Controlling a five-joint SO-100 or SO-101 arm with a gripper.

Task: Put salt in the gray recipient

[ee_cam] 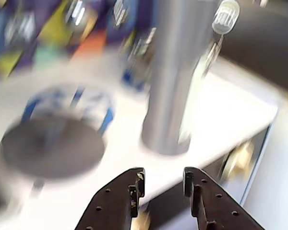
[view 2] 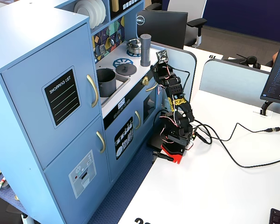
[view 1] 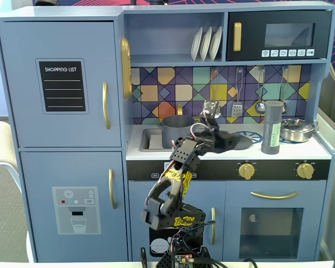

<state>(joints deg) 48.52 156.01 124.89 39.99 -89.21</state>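
The salt [view 1: 272,127] is a tall gray shaker with a pale green label, upright on the right of the white counter. It also shows in the wrist view [ee_cam: 175,76] and in the other fixed view [view 2: 145,50]. The gray recipient [view 1: 176,129], a dark gray pot, stands in the sink at the left and shows in the side fixed view [view 2: 106,80]. My gripper [ee_cam: 162,178] is open and empty, at the counter's front edge just short of the salt. It is between pot and salt in the front fixed view [view 1: 209,111] [view 2: 158,59].
A flat round gray lid [ee_cam: 53,146] lies on the burner left of the salt. A shiny silver lidded pan [view 1: 297,129] stands right of the salt. Utensils [view 1: 259,89] hang on the tiled back wall. Yellow knobs [view 1: 246,170] line the front panel.
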